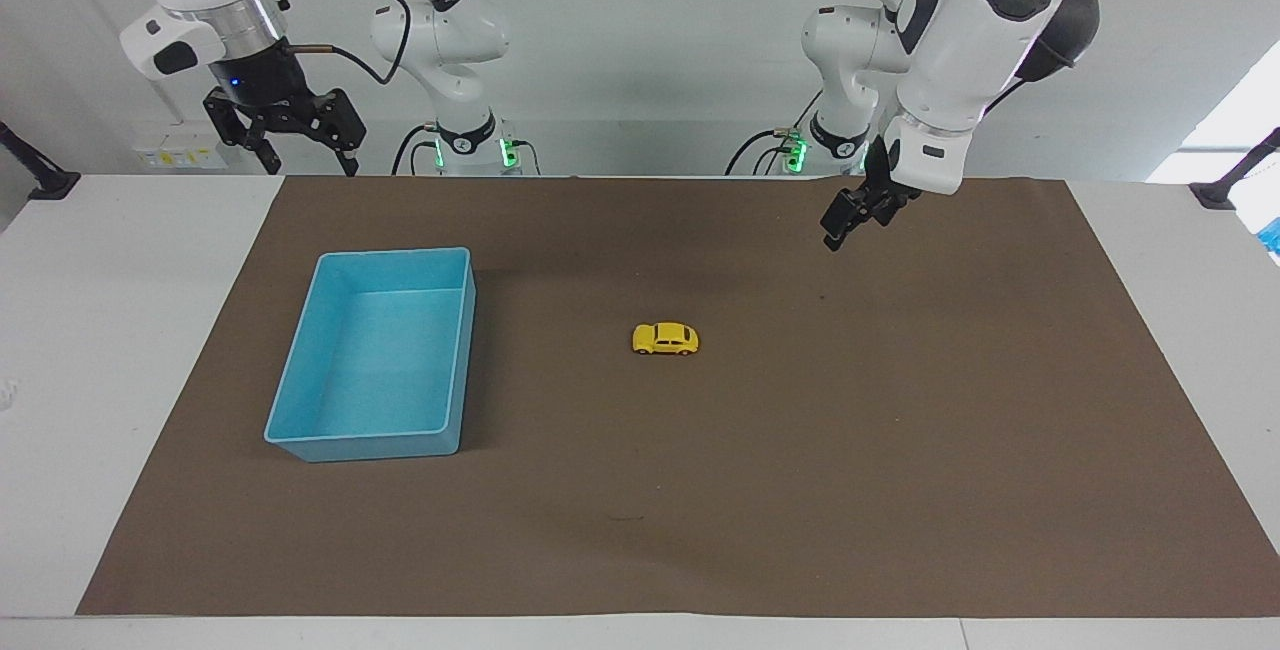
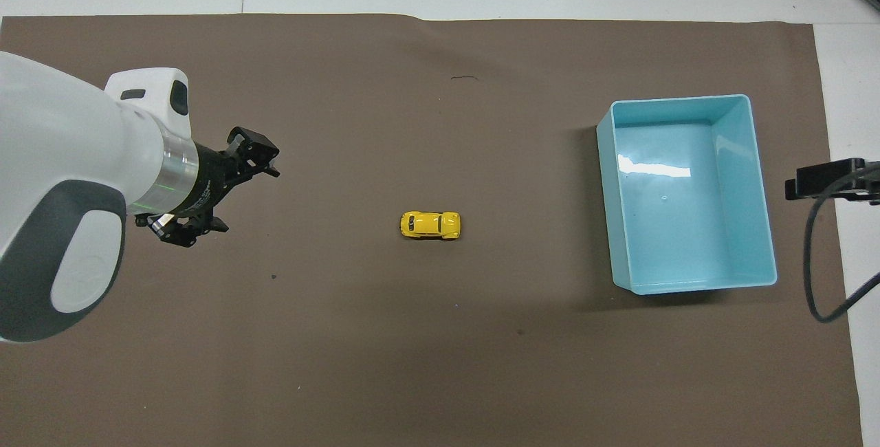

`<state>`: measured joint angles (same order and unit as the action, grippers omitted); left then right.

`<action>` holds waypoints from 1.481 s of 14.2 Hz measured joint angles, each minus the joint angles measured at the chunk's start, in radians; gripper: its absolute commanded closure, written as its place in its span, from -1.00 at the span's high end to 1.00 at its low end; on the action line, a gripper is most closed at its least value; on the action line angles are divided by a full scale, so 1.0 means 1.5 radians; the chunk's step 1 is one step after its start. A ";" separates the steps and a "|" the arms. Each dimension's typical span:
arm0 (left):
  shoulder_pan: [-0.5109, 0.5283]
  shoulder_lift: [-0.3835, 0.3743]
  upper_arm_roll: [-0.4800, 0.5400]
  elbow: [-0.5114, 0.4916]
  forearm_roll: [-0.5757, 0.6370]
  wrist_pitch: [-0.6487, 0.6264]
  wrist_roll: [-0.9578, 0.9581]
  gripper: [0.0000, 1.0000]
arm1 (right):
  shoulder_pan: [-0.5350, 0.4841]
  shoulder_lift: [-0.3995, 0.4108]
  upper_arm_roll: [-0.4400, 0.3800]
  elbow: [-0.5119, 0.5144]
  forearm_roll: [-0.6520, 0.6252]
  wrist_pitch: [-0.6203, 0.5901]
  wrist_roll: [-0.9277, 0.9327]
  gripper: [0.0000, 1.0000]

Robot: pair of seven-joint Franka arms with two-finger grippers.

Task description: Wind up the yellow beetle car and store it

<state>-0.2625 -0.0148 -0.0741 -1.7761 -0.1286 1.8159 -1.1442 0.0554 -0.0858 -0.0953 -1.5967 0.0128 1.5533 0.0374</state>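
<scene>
Facing view: yellow beetle car (image 1: pixel 665 338) on its wheels mid brown mat (image 1: pixel 900 450), beside light blue bin (image 1: pixel 300 400), toward left arm's end. Left gripper (image 1: pixel 838 225) raised over mat, empty, fingers spread wide. Right gripper (image 1: pixel 300 158) waiting, spread wide, empty.

Overhead view: car (image 2: pixel 430 225) apart from bin (image 2: pixel 764 227); left gripper (image 2: pixel 265 158) over bare mat (image 2: pixel 412 364).

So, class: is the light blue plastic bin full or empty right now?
Empty. The light blue plastic bin shows only its bare floor; the tiny yellow beetle car sits outside it on the brown mat.
</scene>
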 measured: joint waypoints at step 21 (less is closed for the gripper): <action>-0.230 0.258 -0.001 0.048 0.096 0.178 -0.649 1.00 | 0.000 0.000 0.000 0.000 0.000 0.000 0.000 1.00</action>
<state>-0.6069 0.3716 -0.0751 -1.7036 0.0149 2.0828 -2.1182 0.0554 -0.0858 -0.0953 -1.5967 0.0128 1.5533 0.0374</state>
